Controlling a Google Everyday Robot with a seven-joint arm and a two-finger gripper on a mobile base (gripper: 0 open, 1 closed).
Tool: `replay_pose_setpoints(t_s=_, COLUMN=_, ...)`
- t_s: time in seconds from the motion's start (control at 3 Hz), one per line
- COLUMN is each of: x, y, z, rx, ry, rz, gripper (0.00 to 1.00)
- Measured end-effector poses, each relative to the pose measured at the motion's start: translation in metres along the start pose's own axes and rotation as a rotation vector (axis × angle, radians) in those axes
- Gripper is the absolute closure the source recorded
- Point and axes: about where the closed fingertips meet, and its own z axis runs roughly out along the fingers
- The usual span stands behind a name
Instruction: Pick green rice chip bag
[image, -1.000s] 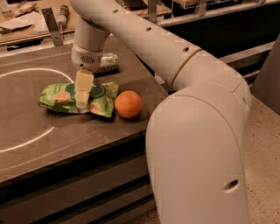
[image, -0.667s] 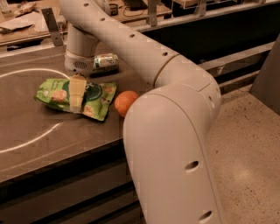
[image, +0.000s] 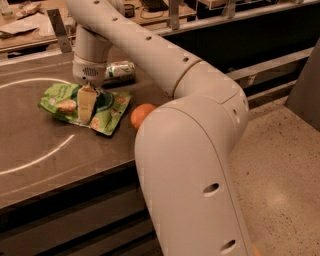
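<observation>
Dark brown tabletop (image: 45, 175) with one white curved line (image: 35, 161) painted across it; speckled floor (image: 280, 165) off to the right, cluttered bench (image: 30, 27) behind.

Count on the table: one green rice chip bag (image: 61, 102), one orange (image: 140, 114), one drink can (image: 120, 69). Three items total.

Bag lies flat and crinkled near the middle-left of the table, light green, with pictured round chips and a dark round logo partly hidden under the tool. Long side runs upper-left to lower-right. Its lower-right corner is near the orange, not touching it.

Orange sits just right of the bag, partly hidden behind the big arm segment. Can lies on its side behind the bag, green and white, close to the bag's far edge.

One robot arm (image: 190, 165), white, fills the foreground and curves up and over to the left. One gripper (image: 85, 116) at its end points straight down, right over the middle of the bag and apparently touching it. The claw is closing, nearly shut; cannot tell whether it has any of the bag pinched.
</observation>
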Motion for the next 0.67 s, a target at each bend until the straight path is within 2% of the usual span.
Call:
replay_pose_setpoints(t_s=0.33, x=-0.0005, y=0.0002, z=-0.0013, rx=0.000, ry=0.000, rz=0.000, gripper=1.00)
replay_pose_setpoints(t_s=0.67, x=-0.0014, y=0.0006, z=-0.0038, rx=0.000, ry=0.000, rz=0.000, gripper=1.00)
